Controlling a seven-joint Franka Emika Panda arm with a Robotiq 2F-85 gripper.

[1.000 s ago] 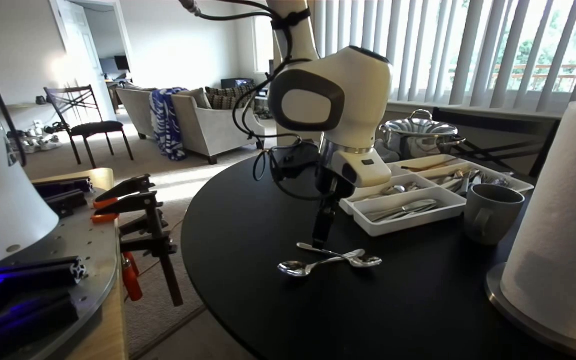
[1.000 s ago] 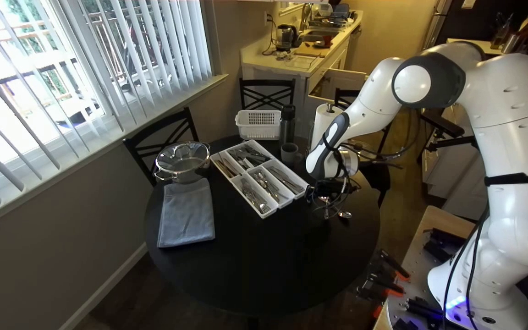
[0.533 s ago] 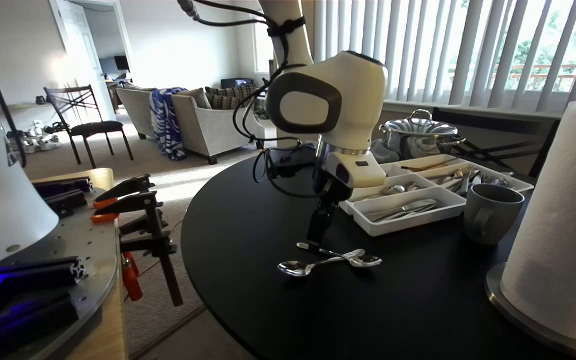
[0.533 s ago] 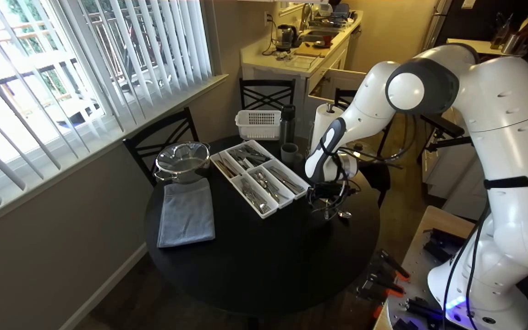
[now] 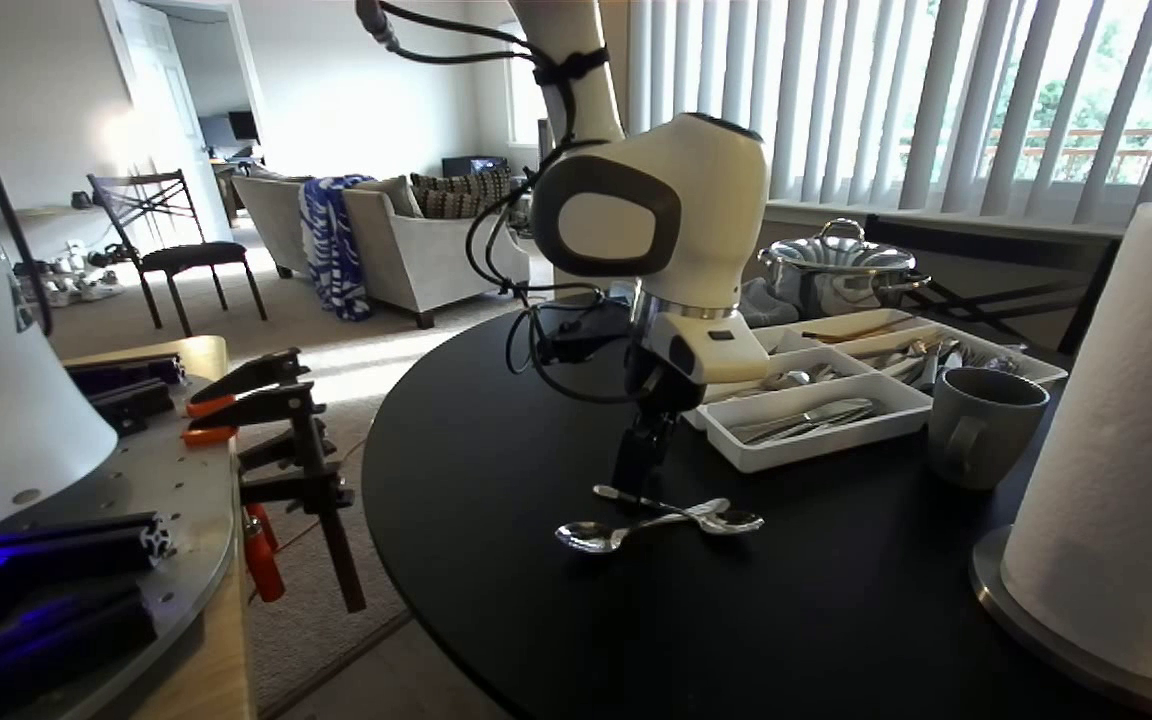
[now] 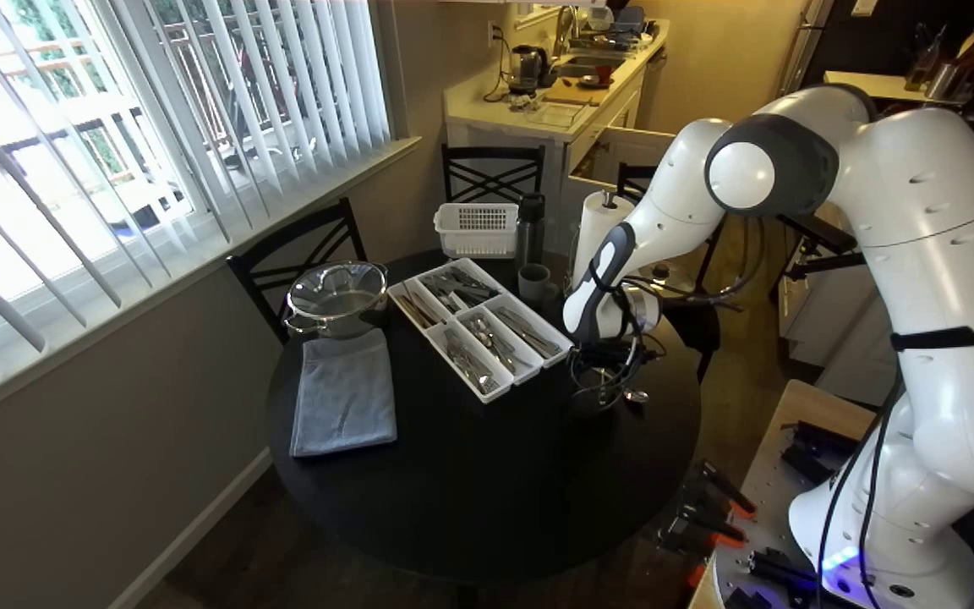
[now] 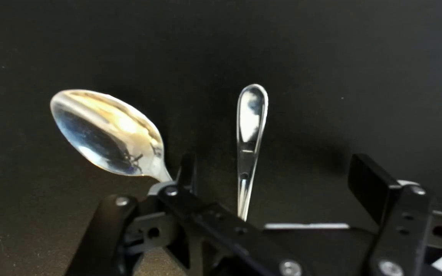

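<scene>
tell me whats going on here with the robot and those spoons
A robot arm reaches down over a round black table with its jaws open. In the wrist view a metal spoon has its handle between them, not gripped; whether they touch it cannot be told. A second spoon lies crossed with it on the tabletop. A white cutlery tray with utensils in its compartments and a gray mug stand nearby.

Compared with earlier, the Panda arm sits slightly lower in both exterior views; the gripper is still close to the table, near the spoon handle.
</scene>
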